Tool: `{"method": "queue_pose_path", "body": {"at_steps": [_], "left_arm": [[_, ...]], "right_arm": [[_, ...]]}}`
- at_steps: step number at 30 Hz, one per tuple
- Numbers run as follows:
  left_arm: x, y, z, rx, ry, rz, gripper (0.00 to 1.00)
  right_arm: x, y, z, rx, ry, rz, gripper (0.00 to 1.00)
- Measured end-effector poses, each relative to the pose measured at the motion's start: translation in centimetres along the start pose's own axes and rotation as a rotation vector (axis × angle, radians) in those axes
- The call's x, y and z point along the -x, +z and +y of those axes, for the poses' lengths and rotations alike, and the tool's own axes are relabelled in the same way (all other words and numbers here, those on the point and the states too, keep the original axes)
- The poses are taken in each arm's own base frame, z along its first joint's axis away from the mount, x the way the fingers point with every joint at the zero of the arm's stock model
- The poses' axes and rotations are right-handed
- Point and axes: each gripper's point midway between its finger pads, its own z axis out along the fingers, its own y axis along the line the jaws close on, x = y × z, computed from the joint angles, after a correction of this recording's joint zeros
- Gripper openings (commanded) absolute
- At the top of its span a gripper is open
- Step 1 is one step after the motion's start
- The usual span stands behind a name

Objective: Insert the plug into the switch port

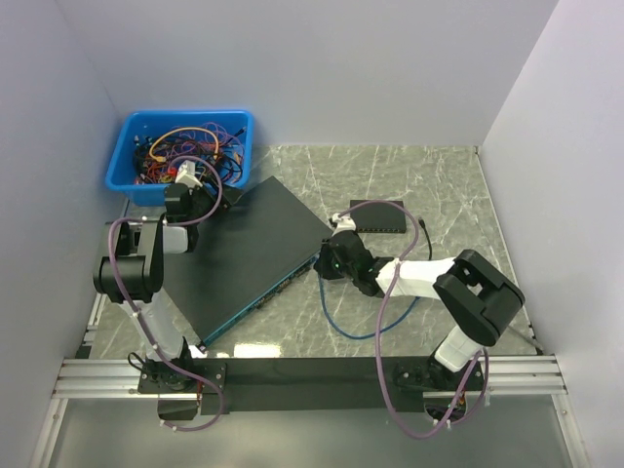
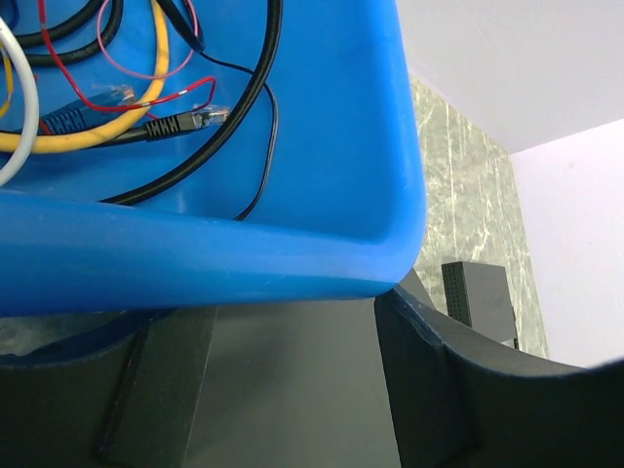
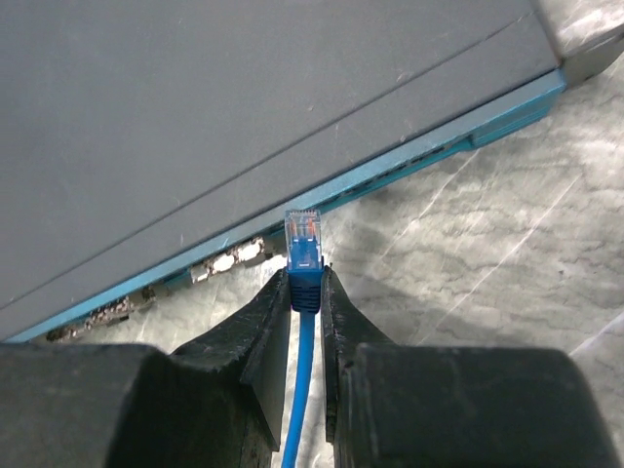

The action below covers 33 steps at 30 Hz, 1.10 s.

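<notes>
The blue network plug with a clear tip [image 3: 303, 239] sits clamped between the two black fingers of the right gripper [image 3: 305, 285], tip pointing away from the wrist at the blue front face of the large flat dark-grey switch [image 3: 244, 97]. The tip lies just at the row of ports [image 3: 224, 261] along that face (whether it touches one cannot be told from this angle), and the plug body is not inside any port. Its thin blue cable [image 1: 336, 322] runs back between the fingers and loops over the grey-green marbled table [image 1: 439, 185] near the right arm.

From above, the switch [image 1: 249, 249] lies slantwise across the table, and the right gripper [image 1: 331, 258] is at its right-hand edge. A small black box [image 1: 378, 216] stands behind it, apart from the switch.

The left gripper [image 1: 190, 200] hangs over the far left corner of the switch, just beside the near wall of the blue plastic bin [image 1: 132, 161], which holds a tangle of coloured cables [image 1: 190, 146]. In the left wrist view, its fingers [image 2: 429, 380] stand well apart with nothing between them, and the bin wall [image 2: 292, 146] is right ahead.
</notes>
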Motion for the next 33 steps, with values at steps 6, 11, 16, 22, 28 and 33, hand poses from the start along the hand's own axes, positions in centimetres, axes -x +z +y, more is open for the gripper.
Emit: {"method": "queue_pose_path", "body": {"at_steps": [6,11,16,22,28,33], "left_arm": [[-0.1,0.0,0.1,0.001,-0.001,0.005,0.69],[-0.4,0.1,0.4,0.005,-0.001,0.011,0.68],[-0.7,0.3,0.8,0.008,-0.002,0.016,0.68],[-0.7,0.3,0.8,0.008,-0.002,0.016,0.68],[-0.7,0.3,0.8,0.007,-0.001,0.015,0.68],[-0.7,0.3,0.8,0.007,0.0,0.015,0.68]], "right_arm": [[-1.3,-0.4,0.0,0.014,0.004,0.053,0.0],[-2.5,-1.3,-0.5,0.015,0.02,0.082,0.0],[-2.8,-1.6,-0.9,0.0,0.011,0.101,0.0],[-0.9,-0.3,0.0,0.003,-0.006,0.101,0.0],[-0.5,0.7,-0.6,-0.019,-0.017,0.138,0.0],[-0.5,0.9,-0.7,-0.025,-0.035,0.175,0.0]]}}
